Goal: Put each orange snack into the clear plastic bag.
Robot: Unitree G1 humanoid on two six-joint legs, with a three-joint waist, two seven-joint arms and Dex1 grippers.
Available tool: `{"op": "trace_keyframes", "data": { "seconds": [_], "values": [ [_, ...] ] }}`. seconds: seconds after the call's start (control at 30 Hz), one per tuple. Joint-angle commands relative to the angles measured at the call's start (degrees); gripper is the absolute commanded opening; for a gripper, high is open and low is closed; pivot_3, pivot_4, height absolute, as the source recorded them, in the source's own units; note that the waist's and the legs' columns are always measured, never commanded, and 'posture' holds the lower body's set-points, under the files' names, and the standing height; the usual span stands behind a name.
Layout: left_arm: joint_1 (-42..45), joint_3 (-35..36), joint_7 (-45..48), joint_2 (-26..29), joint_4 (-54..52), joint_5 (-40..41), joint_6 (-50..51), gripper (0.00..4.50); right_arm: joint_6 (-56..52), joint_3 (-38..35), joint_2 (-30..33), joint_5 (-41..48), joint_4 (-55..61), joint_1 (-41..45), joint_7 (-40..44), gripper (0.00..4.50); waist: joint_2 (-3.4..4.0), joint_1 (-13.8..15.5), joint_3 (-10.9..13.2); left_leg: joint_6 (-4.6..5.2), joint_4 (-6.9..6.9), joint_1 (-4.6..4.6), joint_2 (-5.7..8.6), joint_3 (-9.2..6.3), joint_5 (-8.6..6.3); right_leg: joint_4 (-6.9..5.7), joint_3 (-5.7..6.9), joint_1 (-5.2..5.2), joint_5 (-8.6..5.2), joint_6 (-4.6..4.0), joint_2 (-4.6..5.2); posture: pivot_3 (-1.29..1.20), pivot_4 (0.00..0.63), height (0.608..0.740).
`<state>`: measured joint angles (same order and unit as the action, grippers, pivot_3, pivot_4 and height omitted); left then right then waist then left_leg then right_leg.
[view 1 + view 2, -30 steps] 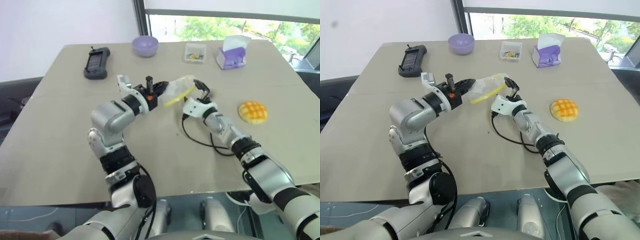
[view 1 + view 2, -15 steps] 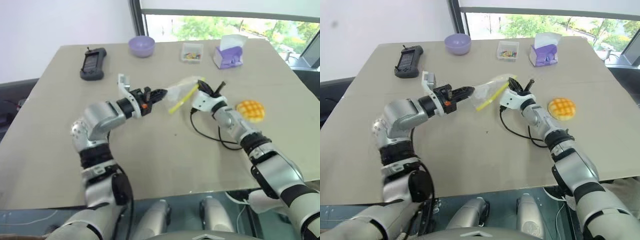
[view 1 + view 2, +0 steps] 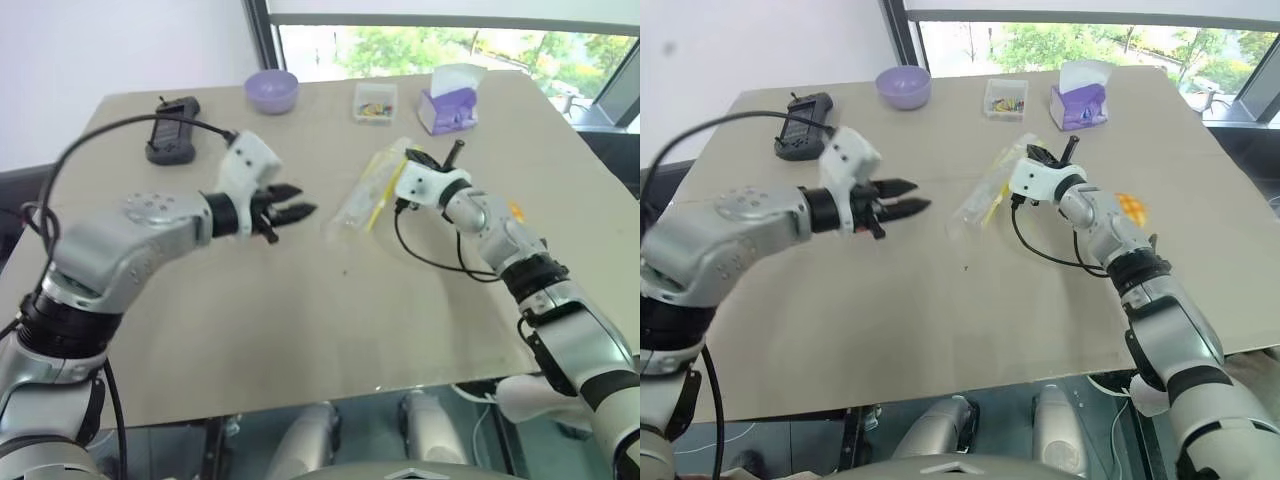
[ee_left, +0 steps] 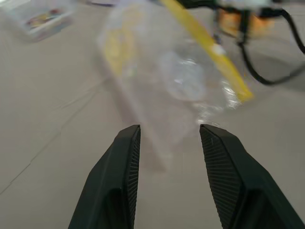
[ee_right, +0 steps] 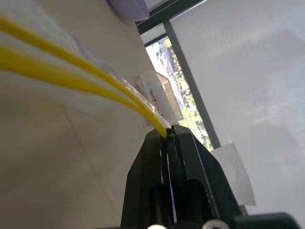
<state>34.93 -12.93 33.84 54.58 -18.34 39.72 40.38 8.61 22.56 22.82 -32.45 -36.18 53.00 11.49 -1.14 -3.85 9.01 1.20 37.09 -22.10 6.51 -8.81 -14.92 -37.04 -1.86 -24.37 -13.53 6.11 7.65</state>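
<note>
Right now I count one flat clear plastic bag with a yellow strip pinched in my right gripper, one round golden-orange bun behind that forearm, left gripper parted, empty, no readable writing.

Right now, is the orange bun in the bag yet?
Not yet. The right pincer is shut on the clear plastic bag at its yellow strip. The left pincer is open, clear of it. The orange bun sits on the table, waiting.

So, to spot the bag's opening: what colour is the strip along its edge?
Yellow, on the clear plastic bag; clearest in the left wrist view.
</note>
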Motion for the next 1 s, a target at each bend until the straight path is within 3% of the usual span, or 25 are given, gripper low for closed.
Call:
{"op": "trace_keyframes", "data": {
  "seconds": [0.03,0.27,0.53,0.93,1.0],
  "values": [
    [0.2,-0.5,1.6,-2.0,-4.8,-5.0,-1.5,2.1,-4.9,-1.6,-0.7,1.4,4.6,0.7,4.2,0.0,0.0,0.0,0.0,0.0,0.01,-0.13,0.0,0.02,0.0,-0.01,-0.01,-0.13,0.0,0.0,0.0,0.0,0.15,0.74],
    [4.3,-0.4,-4.1,-11.8,-4.4,-4.7,10.9,2.1,-12.1,-2.4,-3.2,2.9,6.5,1.8,7.9,0.0,-0.02,0.1,0.0,0.01,0.15,-0.49,0.02,-0.07,0.0,-0.07,0.07,-0.43,0.01,0.01,0.01,0.0,0.15,0.74],
    [8.2,-4.0,-5.7,-17.3,-2.5,-11.2,17.9,2.1,-16.3,-2.4,-4.3,3.4,9.0,1.8,9.8,0.0,-0.02,-0.1,0.0,0.01,0.28,-0.53,0.03,-0.11,0.0,-0.18,0.12,-0.43,0.01,0.01,0.01,0.0,0.15,0.74],
    [9.3,-5.6,-6.1,-21.6,-0.8,-17.9,19.8,2.1,-18.7,-2.1,-4.5,3.8,10.6,1.8,10.6,0.0,-0.02,0.0,0.0,0.0,0.4,-0.53,0.04,-0.11,0.01,-0.36,0.11,-0.45,0.01,0.01,0.03,0.0,0.15,0.74],
    [9.6,-5.4,-6.2,-22.5,-0.7,-18.6,20.1,2.64,-18.9,-2.1,-4.6,3.9,10.6,1.8,10.6,0.0,-0.02,0.0,0.0,0.0,0.42,-0.53,0.04,-0.11,0.0,-0.37,0.11,-0.45,0.01,0.01,0.03,0.0,0.15,0.74]
  ]
}}
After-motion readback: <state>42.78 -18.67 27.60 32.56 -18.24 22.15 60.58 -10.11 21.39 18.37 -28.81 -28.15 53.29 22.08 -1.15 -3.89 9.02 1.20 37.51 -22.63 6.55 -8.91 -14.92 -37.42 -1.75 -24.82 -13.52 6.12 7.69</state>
